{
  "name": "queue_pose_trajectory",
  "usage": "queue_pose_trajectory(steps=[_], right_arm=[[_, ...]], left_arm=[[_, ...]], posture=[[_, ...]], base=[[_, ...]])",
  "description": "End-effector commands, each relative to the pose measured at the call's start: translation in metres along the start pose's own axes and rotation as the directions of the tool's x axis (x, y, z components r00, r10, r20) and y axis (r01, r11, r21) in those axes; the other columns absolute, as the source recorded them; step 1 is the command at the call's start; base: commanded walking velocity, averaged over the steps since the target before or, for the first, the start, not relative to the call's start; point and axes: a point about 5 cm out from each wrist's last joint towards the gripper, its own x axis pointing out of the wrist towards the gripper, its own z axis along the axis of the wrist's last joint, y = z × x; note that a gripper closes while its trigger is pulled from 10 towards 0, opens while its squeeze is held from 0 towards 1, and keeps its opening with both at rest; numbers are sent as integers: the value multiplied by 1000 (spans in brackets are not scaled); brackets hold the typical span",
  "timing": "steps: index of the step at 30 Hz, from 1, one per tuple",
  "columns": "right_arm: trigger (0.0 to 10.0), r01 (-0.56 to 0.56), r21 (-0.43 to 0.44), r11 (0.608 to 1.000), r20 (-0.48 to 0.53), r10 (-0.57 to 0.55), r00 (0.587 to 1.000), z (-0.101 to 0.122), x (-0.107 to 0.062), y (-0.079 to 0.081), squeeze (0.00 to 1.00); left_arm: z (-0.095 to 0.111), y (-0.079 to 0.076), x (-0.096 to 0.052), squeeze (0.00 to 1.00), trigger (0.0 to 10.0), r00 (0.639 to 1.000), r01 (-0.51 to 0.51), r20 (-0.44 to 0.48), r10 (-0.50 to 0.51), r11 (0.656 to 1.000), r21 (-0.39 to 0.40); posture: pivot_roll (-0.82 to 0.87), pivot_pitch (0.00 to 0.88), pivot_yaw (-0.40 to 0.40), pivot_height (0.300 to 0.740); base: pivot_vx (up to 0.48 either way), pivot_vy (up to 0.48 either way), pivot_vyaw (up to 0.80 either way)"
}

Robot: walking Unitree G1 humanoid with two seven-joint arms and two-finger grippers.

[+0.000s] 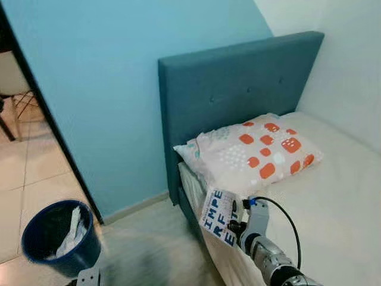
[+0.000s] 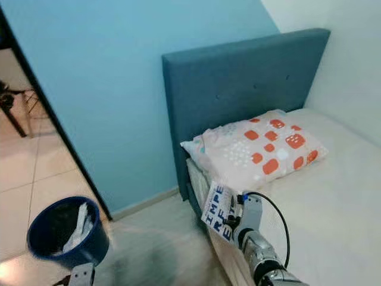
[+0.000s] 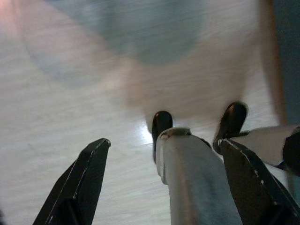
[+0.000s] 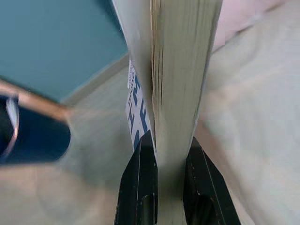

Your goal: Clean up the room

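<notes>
Right gripper (image 4: 161,154) fingers clamp your book (image 1: 219,215) beside the bed (image 1: 333,196); left gripper (image 3: 164,159) fingers spread, idle. Mid-carry, probably bedward: lower it near the pillow, then release.

A bed (image 1: 339,196) stood on the right with its headboard (image 1: 226,95) against the wall (image 1: 101,83), and a pillow (image 1: 253,152) lay on it just before the headboard. The right claw (image 1: 235,225) held a book (image 1: 218,216) at the bed's near left edge. A bin (image 1: 56,238) sat on the floor (image 1: 149,250) to the left, with crumpled paper (image 1: 72,231) in it.
</notes>
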Motion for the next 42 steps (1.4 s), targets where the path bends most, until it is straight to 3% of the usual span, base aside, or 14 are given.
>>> queue_pose_trajectory(steps=[1, 9, 18, 25, 31, 34, 42], right_arm=[[10000, 46, 50, 998, 51, -49, 998, 12, -1, -12, 0], [10000, 69, 130, 989, 124, -86, 989, 25, -2, -20, 0], [10000, 41, 244, 969, 146, -79, 986, 29, -3, -23, 0], [10000, -19, 391, 920, 45, 2, 999, 8, -2, -15, 0], [10000, -83, 432, 898, -55, 119, 991, -13, -5, -5, 0], [10000, -115, 399, 910, -100, 168, 981, -22, -7, -1, 0], [10000, -46, 482, 875, -84, 98, 992, -23, -9, -13, 0]], left_arm=[[4, -4, 1, 0, 10000, 1000, 13, 6, -13, 1000, 6], [2, -5, 1, 0, 10000, 1000, 21, 2, -21, 1000, 1], [-3, -4, 1, 0, 10000, 1000, 9, -18, -9, 1000, 22], [-3, -2, 0, 0, 10000, 1000, -11, -19, 11, 1000, 16], [-4, -1, 0, 0, 10000, 1000, -14, -24, 14, 1000, 24], [-5, 0, 0, 0, 10000, 1000, -15, -26, 16, 1000, 27], [-8, 1, -1, 0, 10000, 999, -13, -31, 14, 999, 33]], posture=[[-91, 26, 21, 740], [-92, 30, 19, 740], [-97, 33, 17, 740], [-96, 38, 19, 740], [-99, 45, 21, 740], [-100, 48, 22, 740], [-90, 63, 27, 731]], base=[[382, 0, -744], [180, 0, -379], [0, -440, 0], [0, 0, 0], [0, 0, 0], [0, 0, 0], [0, 0, 0]])
